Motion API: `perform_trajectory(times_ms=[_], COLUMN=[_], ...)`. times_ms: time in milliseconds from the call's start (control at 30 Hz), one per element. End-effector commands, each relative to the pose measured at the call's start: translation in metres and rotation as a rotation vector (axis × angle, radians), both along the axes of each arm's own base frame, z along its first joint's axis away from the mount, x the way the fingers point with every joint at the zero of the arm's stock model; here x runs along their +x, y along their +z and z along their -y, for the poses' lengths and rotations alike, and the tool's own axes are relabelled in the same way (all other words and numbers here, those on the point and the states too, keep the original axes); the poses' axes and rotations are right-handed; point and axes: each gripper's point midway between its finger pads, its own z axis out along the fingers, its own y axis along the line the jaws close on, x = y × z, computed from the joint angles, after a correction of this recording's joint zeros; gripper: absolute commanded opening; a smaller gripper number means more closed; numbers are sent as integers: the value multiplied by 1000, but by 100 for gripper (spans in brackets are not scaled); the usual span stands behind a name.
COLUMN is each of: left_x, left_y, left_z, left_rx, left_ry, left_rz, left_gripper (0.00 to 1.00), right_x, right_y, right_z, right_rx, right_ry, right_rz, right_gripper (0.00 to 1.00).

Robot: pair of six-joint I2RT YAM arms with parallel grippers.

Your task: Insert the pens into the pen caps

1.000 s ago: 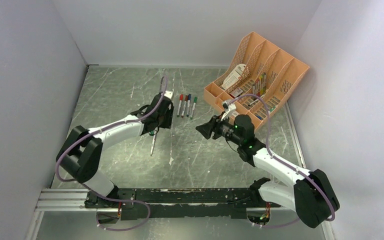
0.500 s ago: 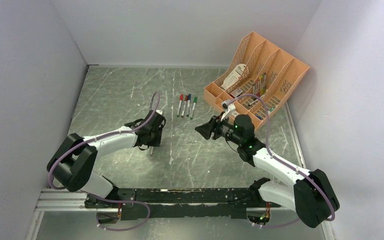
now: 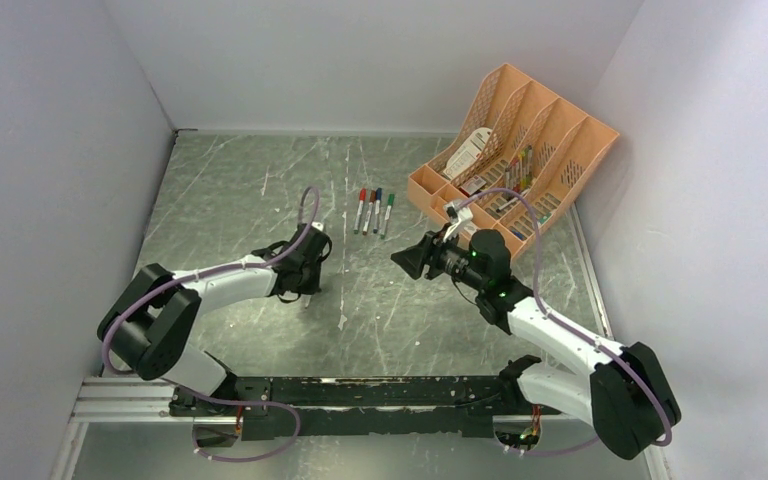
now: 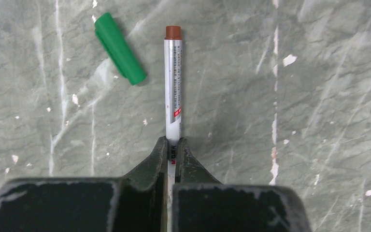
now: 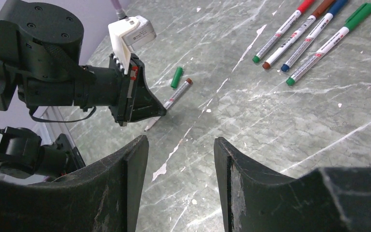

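Lying flat mid-frame on the grey marbled surface, the thin whitish-grey brown-ended pen is pinched near its middle by the left pincer, likely for lifting; a stubby green plastic cap sits upper left; the right pincer hangs part-open, empty

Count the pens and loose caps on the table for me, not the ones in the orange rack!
Whitish-grey pens with coloured caps, in a row: 4
Whitish-grey pen with a brown end, pinched in the left gripper: 1
Loose green plastic cap: 1
Total: 6
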Motion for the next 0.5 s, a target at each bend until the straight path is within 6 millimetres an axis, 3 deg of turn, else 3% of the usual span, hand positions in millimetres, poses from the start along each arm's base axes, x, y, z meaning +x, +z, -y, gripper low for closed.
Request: perform_trajectory(times_ms=[0,233,467], left_x=[-11,9,21], left_y=[-11,22,13], left_z=[43,112,143], left_rx=[-151,-380,-527], left_ry=[-47,-66,34], left_rz=[-46,34,35], left_gripper=[7,8,18], right_x=[-1,1,-2], right_y=[6,-11,-26], right_z=[4,13,26], right_rx=[1,-70,-119], right_ry=[-14,-58,-115], right_rz=[29,-15,-54], right_gripper=[52,53,53])
